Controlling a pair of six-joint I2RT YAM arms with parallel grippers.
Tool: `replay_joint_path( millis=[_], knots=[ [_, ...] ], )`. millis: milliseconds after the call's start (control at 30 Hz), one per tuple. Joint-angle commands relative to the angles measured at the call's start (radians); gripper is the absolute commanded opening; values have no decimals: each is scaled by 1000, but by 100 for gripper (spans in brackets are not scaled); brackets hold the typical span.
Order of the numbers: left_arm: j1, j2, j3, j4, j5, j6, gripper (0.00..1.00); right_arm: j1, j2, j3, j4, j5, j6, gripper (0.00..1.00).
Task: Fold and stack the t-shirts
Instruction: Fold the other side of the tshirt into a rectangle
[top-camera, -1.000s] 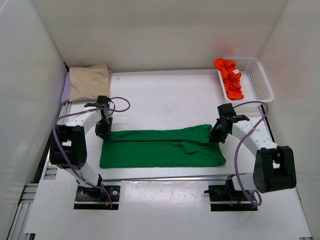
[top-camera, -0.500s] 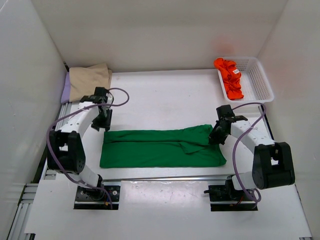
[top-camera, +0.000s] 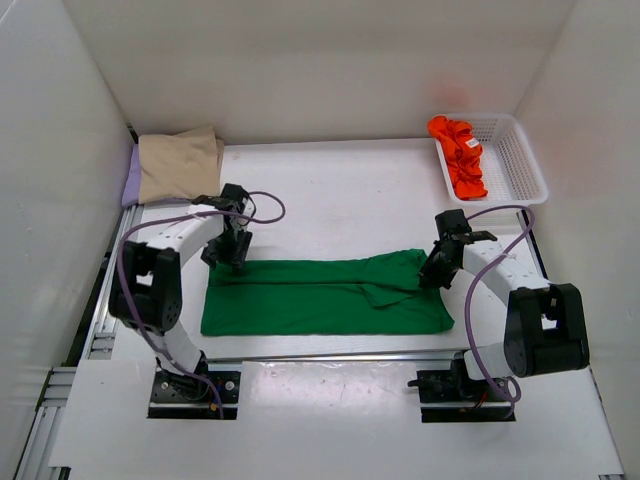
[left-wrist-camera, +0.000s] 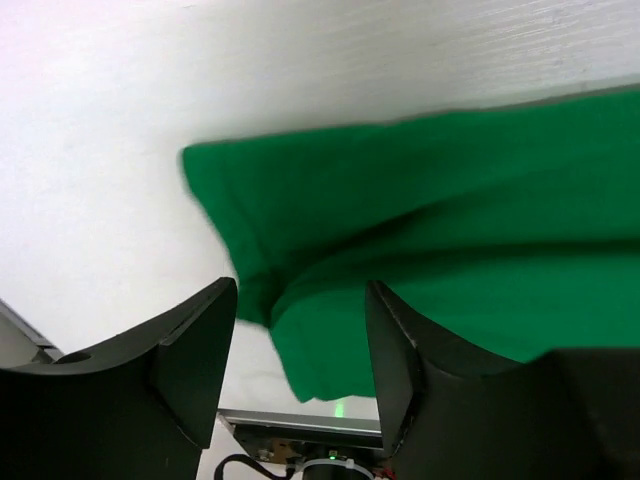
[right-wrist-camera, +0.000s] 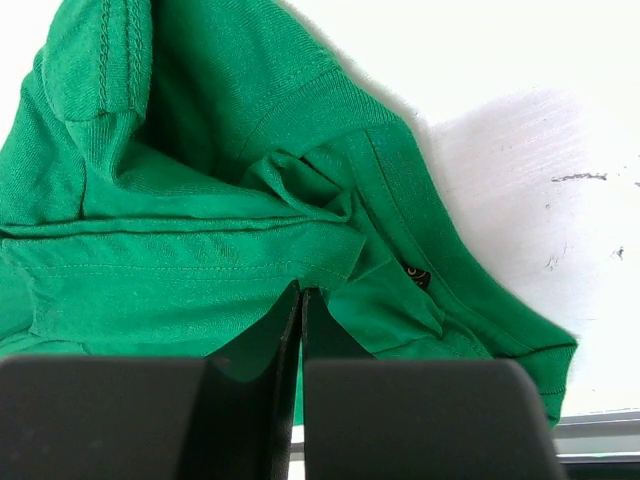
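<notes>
A bright green t-shirt (top-camera: 320, 295) lies folded into a long band across the middle of the table. My left gripper (top-camera: 232, 262) hovers over its far left corner, open with nothing in it; in the left wrist view that gripper (left-wrist-camera: 300, 300) straddles the folded edge of the green cloth (left-wrist-camera: 450, 250). My right gripper (top-camera: 428, 275) is at the shirt's far right corner. Seen from the right wrist, it (right-wrist-camera: 301, 290) is shut on a hem fold of the green t-shirt (right-wrist-camera: 200, 270). A beige t-shirt (top-camera: 178, 165) lies folded on a lilac one (top-camera: 130, 180) at the back left. An orange-red t-shirt (top-camera: 458, 155) is bunched in the basket.
A white mesh basket (top-camera: 520, 160) stands at the back right corner. White walls close in the table on three sides. A metal rail (top-camera: 330, 355) runs along the near edge in front of the arm bases.
My left gripper has opened, letting go of the shirt's left corner, and shifted right over the far left edge. The right gripper has stayed shut in place.
</notes>
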Motion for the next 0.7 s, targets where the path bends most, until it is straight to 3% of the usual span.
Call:
replay_joint_path(
  millis=[0, 233, 400, 500, 533, 667],
  knots=[
    [29, -106, -12, 12, -5, -1, 65, -4, -16, 0, -3, 23, -18, 0],
    [101, -15, 19, -98, 83, -1, 65, -4, -16, 0, -3, 23, -18, 0],
    [102, -15, 1, -81, 78, -1, 65, -4, -16, 0, -12, 32, -27, 0],
    [111, -5, 1, -72, 69, -1, 53, -4, -16, 0, -12, 33, -27, 0],
    [111, 5, 1, -72, 58, -1, 40, -4, -16, 0, -12, 33, -27, 0],
    [111, 5, 1, -72, 49, -1, 10, -4, -16, 9, -12, 33, -27, 0]
  ],
)
